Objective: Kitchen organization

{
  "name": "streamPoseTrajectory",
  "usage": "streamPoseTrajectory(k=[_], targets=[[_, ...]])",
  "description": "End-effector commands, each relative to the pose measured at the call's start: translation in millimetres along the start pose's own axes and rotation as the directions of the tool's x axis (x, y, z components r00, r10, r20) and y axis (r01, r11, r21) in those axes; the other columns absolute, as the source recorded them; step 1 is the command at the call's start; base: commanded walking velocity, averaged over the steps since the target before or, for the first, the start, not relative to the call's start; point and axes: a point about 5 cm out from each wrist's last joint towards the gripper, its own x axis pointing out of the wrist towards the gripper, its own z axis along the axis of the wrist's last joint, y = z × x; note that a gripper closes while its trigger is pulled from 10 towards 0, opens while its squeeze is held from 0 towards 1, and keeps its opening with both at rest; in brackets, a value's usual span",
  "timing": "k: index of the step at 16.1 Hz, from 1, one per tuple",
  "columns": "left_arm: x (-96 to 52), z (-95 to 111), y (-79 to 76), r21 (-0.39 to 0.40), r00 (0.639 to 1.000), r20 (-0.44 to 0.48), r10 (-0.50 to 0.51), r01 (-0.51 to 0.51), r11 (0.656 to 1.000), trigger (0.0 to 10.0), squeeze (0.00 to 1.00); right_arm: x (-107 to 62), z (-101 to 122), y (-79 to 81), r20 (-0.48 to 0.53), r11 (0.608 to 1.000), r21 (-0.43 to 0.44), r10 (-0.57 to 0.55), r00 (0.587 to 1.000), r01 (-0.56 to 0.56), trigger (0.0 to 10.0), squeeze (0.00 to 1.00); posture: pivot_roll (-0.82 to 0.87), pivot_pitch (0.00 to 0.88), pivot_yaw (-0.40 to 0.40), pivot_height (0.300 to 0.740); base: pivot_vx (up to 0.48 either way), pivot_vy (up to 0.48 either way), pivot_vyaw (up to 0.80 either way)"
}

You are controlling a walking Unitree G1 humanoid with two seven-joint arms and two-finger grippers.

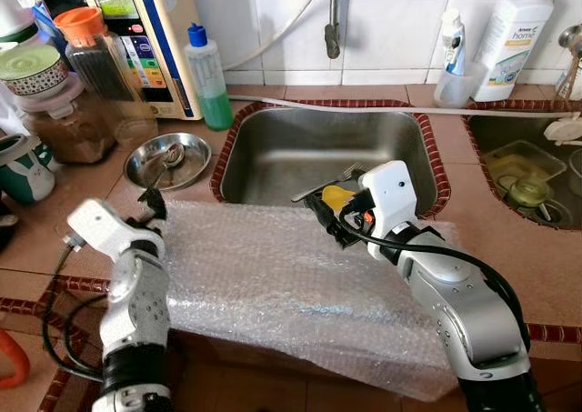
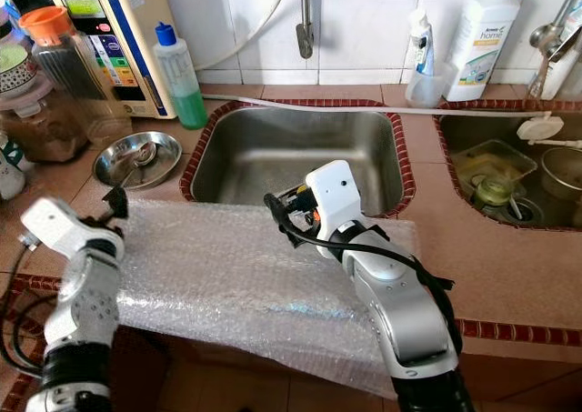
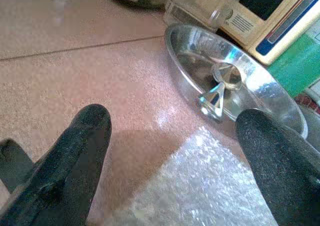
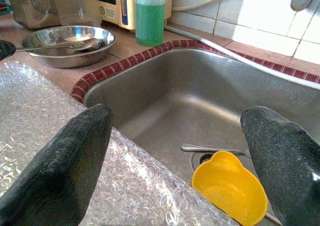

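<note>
A sheet of bubble wrap (image 1: 273, 266) lies on the tiled counter in front of the steel sink (image 1: 273, 148). My left gripper (image 3: 175, 131) is open just above the sheet's far left corner, close to a steel bowl (image 1: 167, 160) that holds a spoon. At the sheet's far edge, by the sink's near rim, my right gripper (image 4: 180, 131) is open with nothing between its fingers. Beyond it, in the sink, lie a small yellow plastic piece (image 4: 230, 186) and a fork (image 1: 329, 185).
A green liquid bottle (image 1: 209, 77), a water purifier (image 1: 145, 30) and several jars (image 1: 100, 66) stand at the back left. A second sink (image 1: 527, 157) with dishes is at the right, with a white bottle (image 1: 511, 35) behind it. The counter's front edge runs under the sheet.
</note>
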Motion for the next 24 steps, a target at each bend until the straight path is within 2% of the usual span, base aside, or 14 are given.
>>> streamPoseTrajectory(k=[1,4,7,8,9,16,24], targets=[[-2.0,3,0.1,-0.012,1.000,0.004,0.003,-0.003,1.000,10.0,1.00,1.7,3,1.3,0.010,1.000,-0.011,0.013,1.000,-0.013,10.0,0.00,-0.26,0.114,0.118,0.740,0.000,0.000,0.00],[-4.1,1,-9.1,-0.089,0.999,-0.010,-0.032,0.031,0.996,10.0,1.00,2.5,3,1.5,0.008,1.000,-0.015,0.016,1.000,-0.016,10.0,0.00,-0.26,0.113,0.114,0.740,0.000,0.000,0.00],[-3.8,1,-18.4,-0.124,0.997,-0.029,-0.078,0.074,0.989,10.0,1.00,3.1,3,1.4,0.006,1.000,-0.019,0.015,1.000,-0.015,10.0,0.00,-0.26,0.113,0.117,0.740,0.000,0.000,0.00],[-3.7,0,-18.7,-0.129,0.996,-0.036,-0.083,0.077,0.989,0.0,0.58,3.2,3,1.2,0.006,1.000,-0.019,0.014,1.000,-0.013,10.0,0.00,-0.26,0.113,0.118,0.740,0.000,0.000,0.00],[-3.5,0,-18.9,-0.135,0.996,-0.037,-0.085,0.079,0.988,0.0,0.00,3.0,3,1.4,0.007,1.000,-0.018,0.013,1.000,-0.013,10.0,0.00,-0.26,0.112,0.119,0.740,0.000,0.000,0.00],[-2.6,1,-29.0,-0.233,0.988,-0.048,-0.150,0.135,0.963,0.0,0.00,2.0,8,12.5,0.044,0.995,0.004,0.097,0.994,-0.097,10.0,0.00,-0.26,0.108,0.117,0.740,0.000,0.000,0.00],[-1.6,8,-30.2,-0.232,0.986,-0.019,-0.164,0.155,0.960,0.0,0.00,3.6,10,13.6,0.057,0.994,0.002,0.110,0.992,-0.110,10.0,0.00,-0.25,0.103,0.116,0.740,0.000,0.000,0.00]])
